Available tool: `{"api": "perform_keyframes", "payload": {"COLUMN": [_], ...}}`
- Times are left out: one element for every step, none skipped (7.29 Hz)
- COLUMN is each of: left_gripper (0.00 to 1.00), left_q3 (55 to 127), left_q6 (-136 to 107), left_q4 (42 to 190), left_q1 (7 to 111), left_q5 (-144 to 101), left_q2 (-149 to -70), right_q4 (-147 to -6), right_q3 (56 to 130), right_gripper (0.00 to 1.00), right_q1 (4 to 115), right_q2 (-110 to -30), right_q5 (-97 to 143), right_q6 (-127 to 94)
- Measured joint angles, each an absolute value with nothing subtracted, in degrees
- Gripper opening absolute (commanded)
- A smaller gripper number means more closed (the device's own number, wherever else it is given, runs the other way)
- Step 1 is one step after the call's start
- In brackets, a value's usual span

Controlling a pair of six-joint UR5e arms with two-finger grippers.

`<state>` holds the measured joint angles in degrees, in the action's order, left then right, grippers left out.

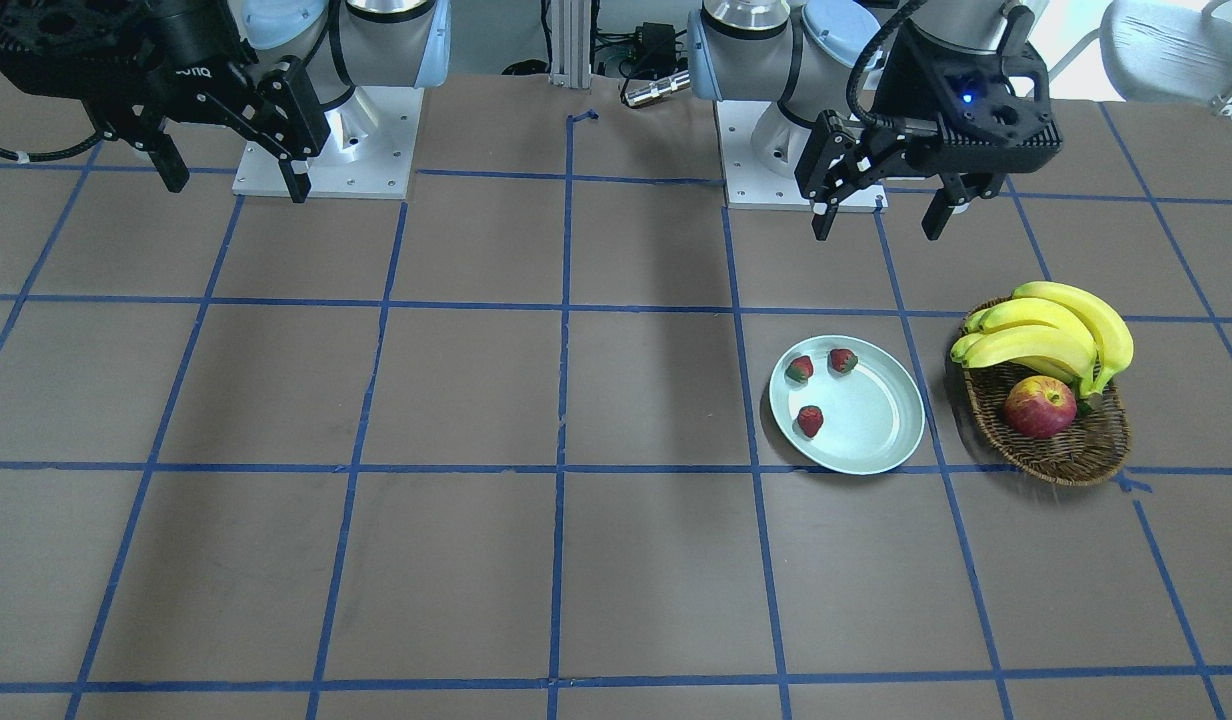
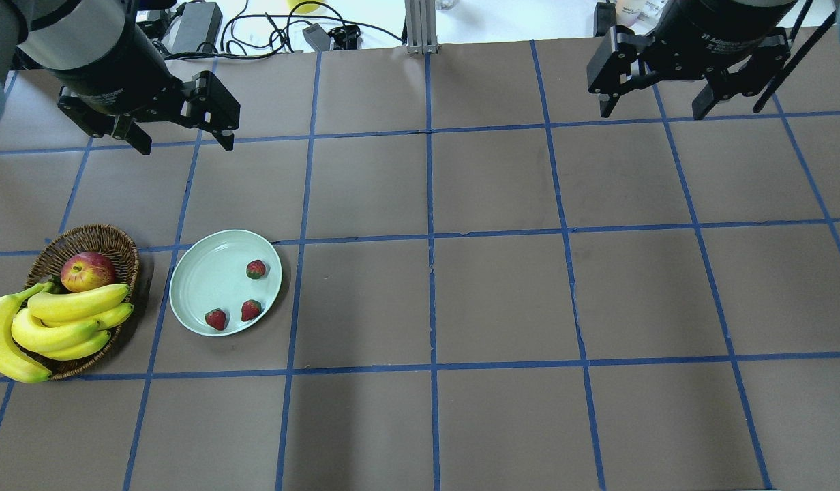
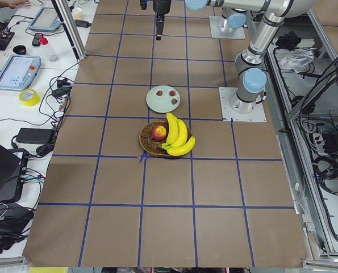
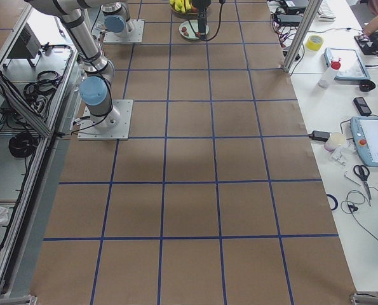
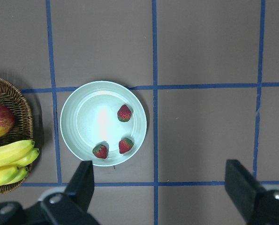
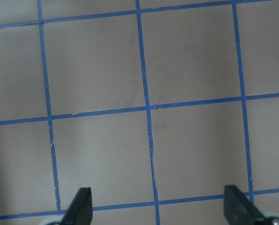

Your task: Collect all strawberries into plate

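A: Where are the strawberries (image 2: 256, 269)?
B: All three are in the plate (image 2: 202, 273), next to the basket (image 2: 123, 245). Looks done.
A: Fingers?
B: Left fingers (image 2: 219, 112) and right fingers (image 2: 604, 95) are spread wide and empty, high above the table (image 2: 502, 293). Probably nothing left to pick.

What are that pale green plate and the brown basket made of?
The plate looks like glossy plastic or melamine, possibly glazed ceramic: it is smooth and pale mint, and a soft sheen shows on it in the left wrist view. The basket looks like brown woven wicker: interlaced strands show along its rim.
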<state>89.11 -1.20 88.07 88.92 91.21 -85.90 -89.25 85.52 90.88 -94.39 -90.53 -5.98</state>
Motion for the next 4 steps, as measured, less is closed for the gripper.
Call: {"api": "perform_keyframes", "payload": {"left_gripper": [1.0, 1.0, 1.0, 1.0], "left_q3": [89.0, 89.1, 89.2, 89.4], "left_q6": [-1.5, -1.6, -1.6, -1.6], "left_q4": [88.7, 88.9, 89.0, 89.0], "left_q1": [88.6, 88.5, 88.5, 88.5], "left_q5": [91.2, 91.2, 91.2, 91.2], "left_q2": [-85.8, -85.8, -85.8, -85.8], "right_q4": [-89.3, -89.2, -89.2, -89.2], "right_q3": [85.5, 85.5, 85.5, 85.5], "right_gripper": [1.0, 1.0, 1.0, 1.0], "right_q1": [90.9, 90.9, 90.9, 90.9], "right_q2": [-94.4, -94.4, -94.4, -94.4], "right_q5": [-90.5, -90.6, -90.6, -90.6], "right_q6": [-6.0, -6.0, -6.0, -6.0]}}
